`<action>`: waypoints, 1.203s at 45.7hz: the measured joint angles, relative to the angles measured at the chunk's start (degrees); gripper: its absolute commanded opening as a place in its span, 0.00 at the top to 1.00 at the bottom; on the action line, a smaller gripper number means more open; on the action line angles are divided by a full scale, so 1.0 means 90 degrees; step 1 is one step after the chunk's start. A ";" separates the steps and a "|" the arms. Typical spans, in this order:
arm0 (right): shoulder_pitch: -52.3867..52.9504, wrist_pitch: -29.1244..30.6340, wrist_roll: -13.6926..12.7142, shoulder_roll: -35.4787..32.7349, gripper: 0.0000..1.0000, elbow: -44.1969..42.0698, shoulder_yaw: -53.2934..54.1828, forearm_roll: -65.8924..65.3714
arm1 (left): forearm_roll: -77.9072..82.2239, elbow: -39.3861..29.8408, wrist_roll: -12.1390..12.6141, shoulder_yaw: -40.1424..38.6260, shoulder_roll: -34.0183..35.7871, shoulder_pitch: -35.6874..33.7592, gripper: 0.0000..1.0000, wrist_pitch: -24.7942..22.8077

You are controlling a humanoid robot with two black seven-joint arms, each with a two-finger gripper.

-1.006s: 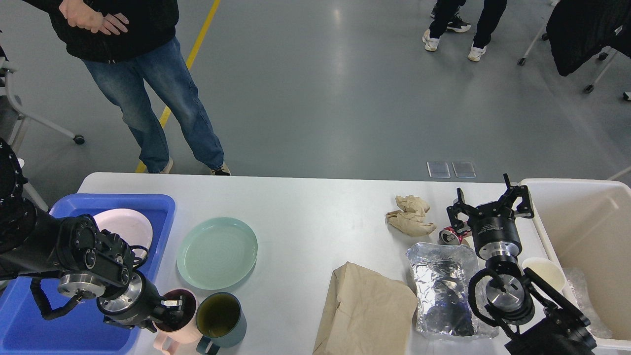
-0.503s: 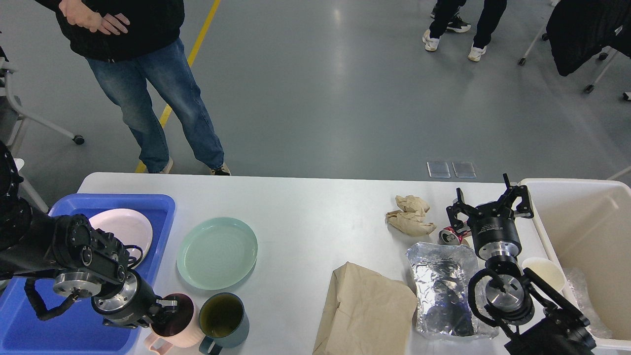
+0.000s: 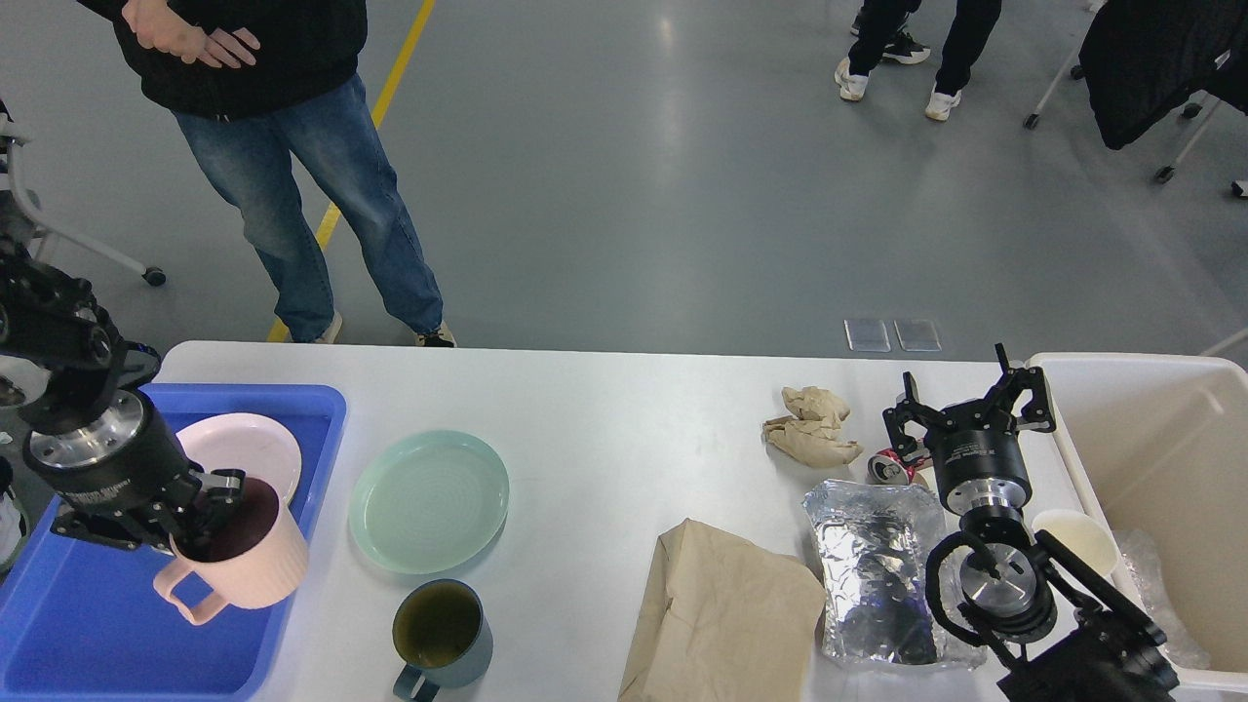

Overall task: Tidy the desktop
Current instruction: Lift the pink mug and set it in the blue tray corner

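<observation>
Over the blue tray (image 3: 58, 624) at near left, left gripper (image 3: 200, 517) grasps pink mug (image 3: 239, 561) by its rim — lifted clear; right gripper (image 3: 970, 409) spread wide above the desktop (image 3: 624, 419).

Nothing readable is showing anywhere. The right arm's wrist label (image 3: 975, 454) is carrying print (too small to read).
</observation>
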 measured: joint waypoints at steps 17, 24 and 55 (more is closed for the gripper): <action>0.0000 0.0000 0.0000 0.0000 0.00 -0.0004 0.0000 0.0000 | 0.0029 -0.0961 -0.0084 0.0794 -0.0020 -0.2786 1.00 -0.1503; 0.0000 0.0001 0.0000 -0.0004 0.00 -0.0003 0.0000 0.0000 | 0.0026 -0.0885 -0.0262 0.1280 -0.0039 -0.3077 1.00 -0.1649; 0.0000 0.0001 0.0000 -0.0007 0.00 0.0002 0.0000 0.0000 | 0.0725 0.4376 0.0242 -0.1426 0.2982 0.2862 1.00 -0.1522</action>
